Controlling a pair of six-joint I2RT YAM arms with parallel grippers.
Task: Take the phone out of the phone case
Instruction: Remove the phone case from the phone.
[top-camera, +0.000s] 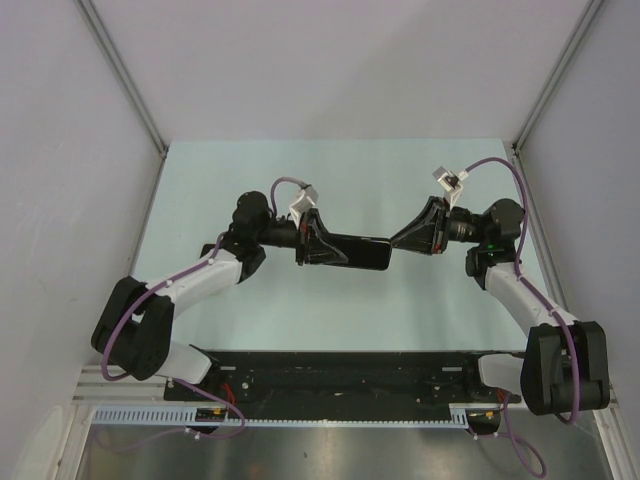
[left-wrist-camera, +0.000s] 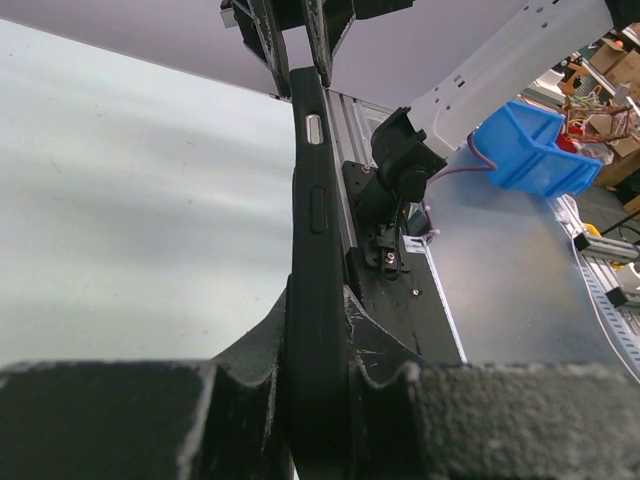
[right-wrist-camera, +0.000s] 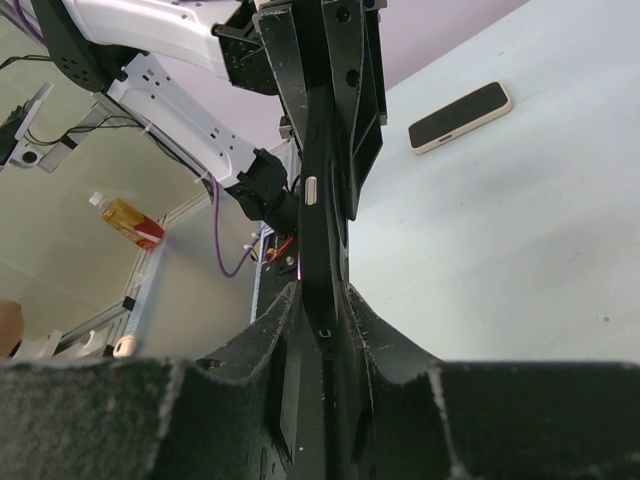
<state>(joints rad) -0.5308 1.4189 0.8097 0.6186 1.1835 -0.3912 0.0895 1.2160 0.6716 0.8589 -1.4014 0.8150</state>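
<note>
- Phone case (top-camera: 345, 251): black, held above the table (top-camera: 330, 180), spanning between both grippers.
- left gripper (top-camera: 318, 245) pinches its left end; right gripper (top-camera: 398, 240) pinches its right end.
- Wrist views alone show it edge-on, with its side buttons (left-wrist-camera: 314, 128).
- Right wrist view, and partly the top external view: phone (right-wrist-camera: 460, 115) flat on the table, beyond the case.

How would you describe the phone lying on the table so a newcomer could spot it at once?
Find the pale table in the right wrist view. Past the black case held by the left end effector and right end effector, the phone lies flat, cream-rimmed, untouched.
</note>
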